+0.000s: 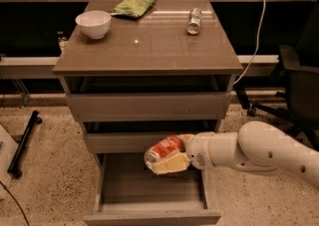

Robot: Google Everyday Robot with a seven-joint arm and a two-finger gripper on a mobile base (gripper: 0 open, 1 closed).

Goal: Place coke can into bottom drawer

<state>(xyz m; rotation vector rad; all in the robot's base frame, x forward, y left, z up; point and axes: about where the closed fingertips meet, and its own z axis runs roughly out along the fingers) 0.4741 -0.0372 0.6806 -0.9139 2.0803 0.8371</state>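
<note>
The coke can (163,149), red-orange with a silver end, lies on its side in my gripper (168,156). The gripper is shut on it, with a cream finger (170,163) under the can. It hangs over the right part of the open bottom drawer (152,201), just in front of the middle drawer's face. My white arm (259,153) reaches in from the right. The bottom drawer is pulled out and its floor shows bare.
On the cabinet top (149,46) stand a white bowl (93,23), a green chip bag (132,5) and a silver-grey can (194,21) on its side. A black office chair (299,90) is at the right. A black stand leg (22,143) lies at the left.
</note>
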